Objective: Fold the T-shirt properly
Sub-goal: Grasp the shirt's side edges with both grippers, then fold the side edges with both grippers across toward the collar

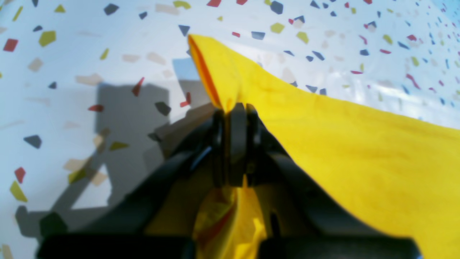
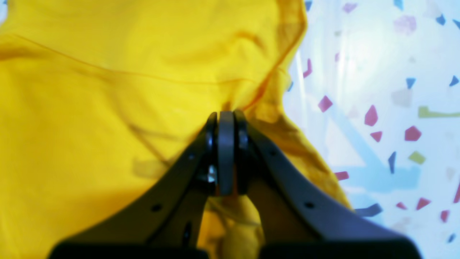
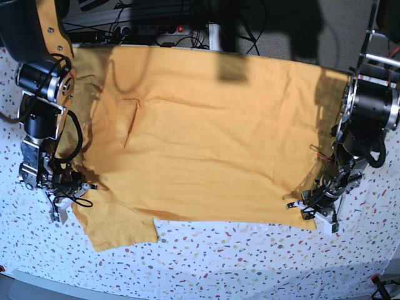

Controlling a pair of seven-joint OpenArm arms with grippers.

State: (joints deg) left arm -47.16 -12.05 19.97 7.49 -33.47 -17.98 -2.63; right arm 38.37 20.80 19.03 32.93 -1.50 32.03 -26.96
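Two claws clamped on the large orange-yellow cotton T-shirt (image 3: 206, 137), spread flat across the white speckled terrazzo tablecloth (image 3: 250, 262): left gripper (image 1: 235, 108) pinching near-right hem corner, right gripper (image 2: 225, 117) pinching near-left edge. Likely light, limp, sagging; best held at corners, kept taut.

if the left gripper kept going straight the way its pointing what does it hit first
Shut on the T-shirt, the left gripper has a raised fold of that cloth directly ahead. Past it likely the tablecloth, though depth is unclear.
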